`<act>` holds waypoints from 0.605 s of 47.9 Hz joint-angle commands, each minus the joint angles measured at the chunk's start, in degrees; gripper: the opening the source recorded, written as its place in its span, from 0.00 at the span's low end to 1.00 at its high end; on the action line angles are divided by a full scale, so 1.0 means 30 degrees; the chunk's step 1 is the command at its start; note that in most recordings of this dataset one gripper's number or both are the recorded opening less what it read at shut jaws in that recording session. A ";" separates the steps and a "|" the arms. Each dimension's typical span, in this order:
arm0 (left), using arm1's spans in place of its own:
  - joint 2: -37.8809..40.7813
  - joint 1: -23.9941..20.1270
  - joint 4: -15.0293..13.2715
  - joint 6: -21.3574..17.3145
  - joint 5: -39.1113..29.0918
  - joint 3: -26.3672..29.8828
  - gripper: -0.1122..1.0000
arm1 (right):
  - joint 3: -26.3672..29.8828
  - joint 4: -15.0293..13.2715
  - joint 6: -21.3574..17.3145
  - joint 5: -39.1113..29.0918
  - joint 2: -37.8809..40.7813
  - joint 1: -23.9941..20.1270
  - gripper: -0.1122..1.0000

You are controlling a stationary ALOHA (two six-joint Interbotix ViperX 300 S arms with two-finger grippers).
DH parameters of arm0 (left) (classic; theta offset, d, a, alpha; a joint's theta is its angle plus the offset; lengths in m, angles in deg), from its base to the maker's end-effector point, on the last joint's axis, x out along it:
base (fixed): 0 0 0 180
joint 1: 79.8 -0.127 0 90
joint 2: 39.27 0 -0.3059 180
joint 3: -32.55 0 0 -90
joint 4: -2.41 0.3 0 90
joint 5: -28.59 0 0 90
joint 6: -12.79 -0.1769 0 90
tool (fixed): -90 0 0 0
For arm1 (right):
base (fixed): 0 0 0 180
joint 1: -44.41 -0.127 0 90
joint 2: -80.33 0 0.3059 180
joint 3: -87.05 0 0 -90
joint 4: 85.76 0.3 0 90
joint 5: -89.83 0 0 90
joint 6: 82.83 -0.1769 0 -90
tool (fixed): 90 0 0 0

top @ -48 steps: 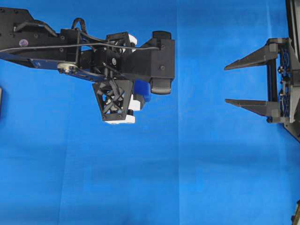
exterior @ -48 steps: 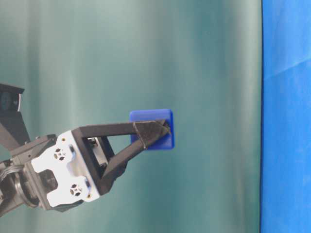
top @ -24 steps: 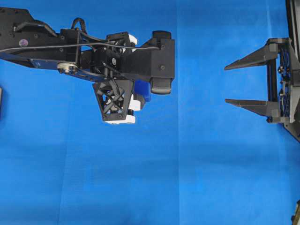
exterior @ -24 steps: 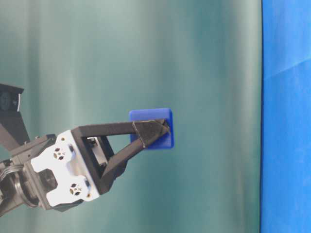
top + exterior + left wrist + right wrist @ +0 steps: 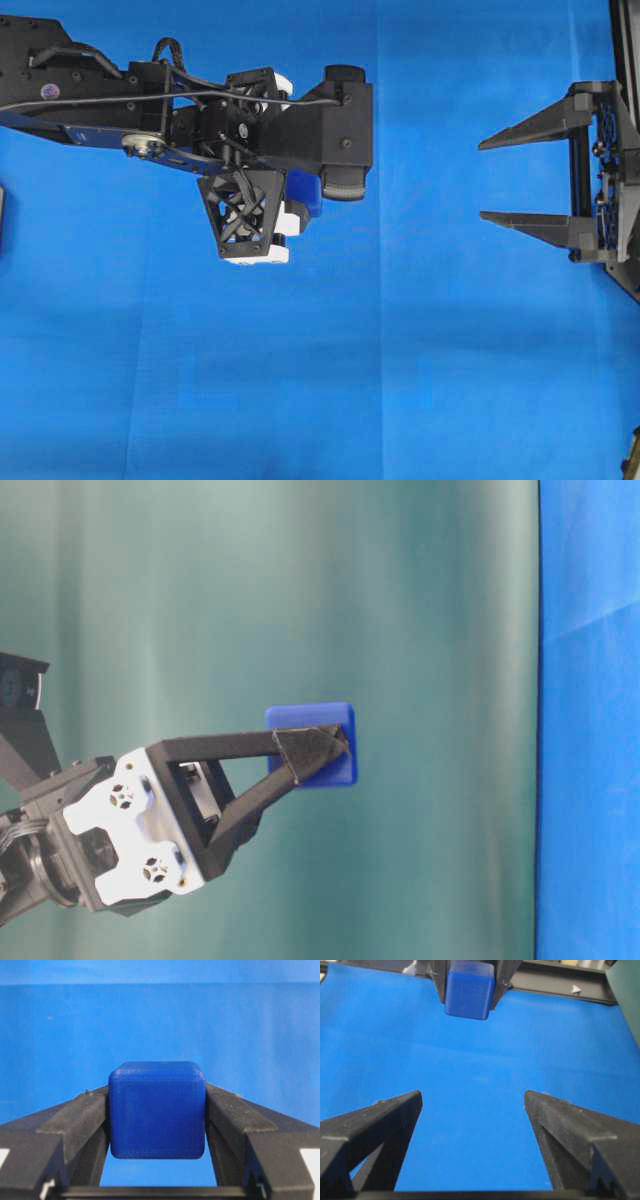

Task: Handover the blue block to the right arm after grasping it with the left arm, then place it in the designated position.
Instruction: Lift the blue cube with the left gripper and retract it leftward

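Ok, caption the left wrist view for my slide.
Left claw shut on the blue block, held above the blue cloth.

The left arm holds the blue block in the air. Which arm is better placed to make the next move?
Probably the right. Its gripper is open and faces the blue block, with bare cloth between. The left gripper is shut on the block and only needs to hold.

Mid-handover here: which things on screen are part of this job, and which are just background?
Part of the job:
- blue block, clamped in the left claw
- right claw, open, apart from the block

Background:
- blue cloth
- teal backdrop
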 commanded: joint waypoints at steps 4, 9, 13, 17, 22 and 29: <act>-0.0732 0.0059 0.0029 0.0029 0.0410 0.0176 0.54 | 0.0527 0.0059 -0.0059 0.0059 0.0059 0.0029 0.97; -0.1025 0.0059 0.0029 0.0059 0.1406 -0.0410 0.54 | 0.0527 0.0059 -0.0059 0.0059 0.0059 0.0029 0.97; -0.1465 0.0059 0.0029 0.0088 0.2490 -0.1055 0.54 | 0.0527 0.0029 -0.0059 0.0059 0.0059 0.0029 0.97; -0.1934 0.0059 0.0029 0.0088 0.3662 -0.1875 0.54 | 0.0527 0.0059 -0.0029 0.0059 0.0059 0.0029 0.97; -0.2666 0.0088 0.0029 0.0205 0.5332 -0.3076 0.54 | 0.0527 0.0059 -0.0029 0.0029 0.0059 0.0029 0.97; -0.3779 0.0117 0.0029 0.0352 0.8057 -0.4805 0.54 | 0.0527 0.0059 -0.0029 0.0088 0.0029 0.0029 0.97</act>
